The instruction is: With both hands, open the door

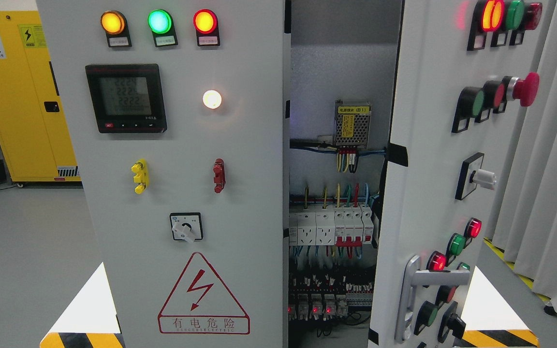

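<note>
A grey electrical cabinet fills the head view. Its left door (162, 169) stands closed and carries three lit lamps, a digital meter (126, 98), a rotary switch (186, 227) and a red shock-warning triangle. The right door (433, 193) is swung open towards me, so its buttons and lamps show at an angle. A silver lever handle (411, 299) sits low on that door. Through the gap I see the inside: a power supply (352, 124), a row of breakers (329, 227) and wiring below. Neither of my hands nor arms shows.
A yellow safety cabinet (17, 96) stands at the back left on the grey floor. Grey curtains (549, 169) hang close behind the open door at the right. White wedges with black-yellow stripes sit at the lower left (90, 309) and lower right (493, 304).
</note>
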Action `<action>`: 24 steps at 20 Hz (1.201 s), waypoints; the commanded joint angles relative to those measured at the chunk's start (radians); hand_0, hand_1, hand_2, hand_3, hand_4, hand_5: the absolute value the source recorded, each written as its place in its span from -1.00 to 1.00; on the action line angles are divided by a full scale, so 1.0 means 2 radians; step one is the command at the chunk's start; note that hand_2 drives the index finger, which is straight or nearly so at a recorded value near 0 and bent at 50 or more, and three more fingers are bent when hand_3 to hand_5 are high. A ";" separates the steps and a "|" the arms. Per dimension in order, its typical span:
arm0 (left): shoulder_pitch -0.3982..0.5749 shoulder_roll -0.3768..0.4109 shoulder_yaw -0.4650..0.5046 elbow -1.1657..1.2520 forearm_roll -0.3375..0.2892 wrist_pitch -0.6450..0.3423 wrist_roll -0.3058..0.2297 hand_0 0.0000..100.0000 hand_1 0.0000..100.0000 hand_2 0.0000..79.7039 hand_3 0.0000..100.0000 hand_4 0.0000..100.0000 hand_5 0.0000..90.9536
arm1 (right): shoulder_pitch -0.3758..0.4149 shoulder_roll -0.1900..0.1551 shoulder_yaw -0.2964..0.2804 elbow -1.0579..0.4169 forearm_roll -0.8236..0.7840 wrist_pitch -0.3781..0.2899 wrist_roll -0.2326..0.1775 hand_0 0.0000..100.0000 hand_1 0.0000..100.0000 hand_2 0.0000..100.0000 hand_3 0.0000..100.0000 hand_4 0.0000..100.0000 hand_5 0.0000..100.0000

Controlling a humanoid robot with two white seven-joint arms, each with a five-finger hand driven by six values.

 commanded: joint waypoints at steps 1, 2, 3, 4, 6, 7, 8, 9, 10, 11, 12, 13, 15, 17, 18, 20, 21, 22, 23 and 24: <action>-0.007 0.001 0.000 0.001 0.000 0.000 0.000 -1.00 -1.00 -1.00 -1.00 -1.00 -1.00 | 0.000 0.000 0.000 0.000 -0.001 -0.001 0.002 -0.57 -0.85 -1.00 -1.00 -1.00 -1.00; -0.007 0.001 0.001 0.001 0.000 0.000 0.000 -1.00 -1.00 -1.00 -1.00 -1.00 -1.00 | 0.000 0.000 0.000 0.000 -0.001 0.000 0.002 -0.57 -0.85 -1.00 -1.00 -1.00 -1.00; -0.007 0.001 0.001 0.001 0.000 0.000 0.000 -1.00 -1.00 -1.00 -1.00 -1.00 -1.00 | 0.000 0.000 0.000 0.000 -0.001 0.000 0.002 -0.57 -0.85 -1.00 -1.00 -1.00 -1.00; -0.007 0.001 0.001 0.000 0.000 0.000 0.000 -1.00 -1.00 -1.00 -1.00 -1.00 -1.00 | 0.000 0.000 0.000 0.000 -0.001 0.000 0.002 -0.57 -0.85 -1.00 -1.00 -1.00 -1.00; -0.007 0.001 -0.001 -0.004 -0.001 -0.003 0.000 -1.00 -1.00 -1.00 -1.00 -1.00 -1.00 | 0.000 0.000 0.000 0.000 -0.001 0.000 0.002 -0.57 -0.85 -1.00 -1.00 -1.00 -1.00; -0.008 0.001 -0.001 -0.007 -0.001 -0.011 0.000 -1.00 -1.00 -1.00 -1.00 -1.00 -1.00 | 0.000 -0.001 0.000 0.000 -0.001 0.000 0.002 -0.57 -0.85 -1.00 -1.00 -1.00 -1.00; -0.009 0.001 -0.002 -0.010 -0.002 -0.019 0.000 -1.00 -1.00 -1.00 -1.00 -1.00 -1.00 | 0.000 0.000 0.000 0.000 -0.001 0.000 0.002 -0.57 -0.85 -1.00 -1.00 -1.00 -1.00; -0.011 0.003 -0.004 -0.011 -0.001 -0.027 0.000 -1.00 -1.00 -1.00 -1.00 -1.00 -1.00 | 0.000 0.000 0.000 0.000 -0.001 0.000 0.001 -0.57 -0.85 -1.00 -1.00 -1.00 -1.00; -0.014 0.010 -0.004 -0.020 -0.001 -0.036 0.000 -1.00 -1.00 -1.00 -1.00 -1.00 -1.00 | 0.000 0.000 0.000 0.000 -0.001 0.000 0.001 -0.57 -0.85 -1.00 -1.00 -1.00 -1.00; -0.009 0.023 -0.004 -0.050 -0.002 -0.045 0.000 -1.00 -1.00 -1.00 -1.00 -1.00 -1.00 | 0.000 0.000 0.000 0.000 -0.001 -0.001 0.001 -0.57 -0.85 -1.00 -1.00 -1.00 -1.00; -0.002 0.040 -0.004 -0.104 -0.002 -0.055 0.000 -1.00 -1.00 -1.00 -1.00 -1.00 -1.00 | 0.000 0.000 0.000 0.000 -0.001 0.000 0.001 -0.57 -0.85 -1.00 -1.00 -1.00 -1.00; 0.013 0.056 -0.005 -0.161 -0.002 -0.062 -0.001 -1.00 -1.00 -1.00 -1.00 -1.00 -1.00 | 0.000 0.000 0.000 0.000 -0.001 0.000 0.001 -0.57 -0.85 -1.00 -1.00 -1.00 -1.00; 0.046 0.071 -0.007 -0.281 -0.001 -0.063 -0.008 -1.00 -1.00 -1.00 -1.00 -1.00 -1.00 | 0.000 0.000 0.000 0.000 -0.001 0.000 0.001 -0.57 -0.85 -1.00 -1.00 -1.00 -1.00; 0.057 0.090 -0.008 -0.359 0.003 -0.063 -0.025 -1.00 -1.00 -1.00 -1.00 -1.00 -1.00 | 0.000 0.000 0.000 0.000 -0.001 0.000 0.001 -0.57 -0.85 -1.00 -1.00 -1.00 -1.00; 0.061 0.100 -0.010 -0.393 0.006 -0.063 -0.039 -1.00 -1.00 -1.00 -1.00 -1.00 -1.00 | 0.000 0.000 0.000 0.000 -0.001 0.000 0.001 -0.57 -0.85 -1.00 -1.00 -1.00 -1.00; 0.064 0.128 -0.028 -0.455 0.019 -0.062 -0.057 -1.00 -1.00 -1.00 -1.00 -1.00 -1.00 | 0.000 0.000 0.000 0.000 -0.001 -0.001 0.001 -0.57 -0.85 -1.00 -1.00 -1.00 -1.00; 0.064 0.151 -0.044 -0.492 0.037 -0.062 -0.061 -1.00 -1.00 -1.00 -1.00 -1.00 -1.00 | 0.000 0.000 0.000 0.000 -0.001 0.000 0.002 -0.57 -0.85 -1.00 -1.00 -1.00 -1.00; 0.064 0.174 -0.064 -0.528 0.064 -0.062 -0.061 -1.00 -1.00 -1.00 -1.00 -1.00 -1.00 | 0.000 0.000 0.000 0.000 -0.001 0.000 0.002 -0.57 -0.85 -1.00 -1.00 -1.00 -1.00; 0.064 0.200 -0.084 -0.567 0.103 -0.061 -0.061 -1.00 -1.00 -1.00 -1.00 -1.00 -1.00 | 0.000 0.000 0.000 0.000 -0.001 0.000 0.002 -0.57 -0.85 -1.00 -1.00 -1.00 -1.00; 0.063 0.221 -0.096 -0.599 0.139 -0.061 -0.061 -1.00 -1.00 -1.00 -1.00 -1.00 -1.00 | 0.000 0.000 0.000 0.000 -0.001 0.000 0.002 -0.57 -0.85 -1.00 -1.00 -1.00 -1.00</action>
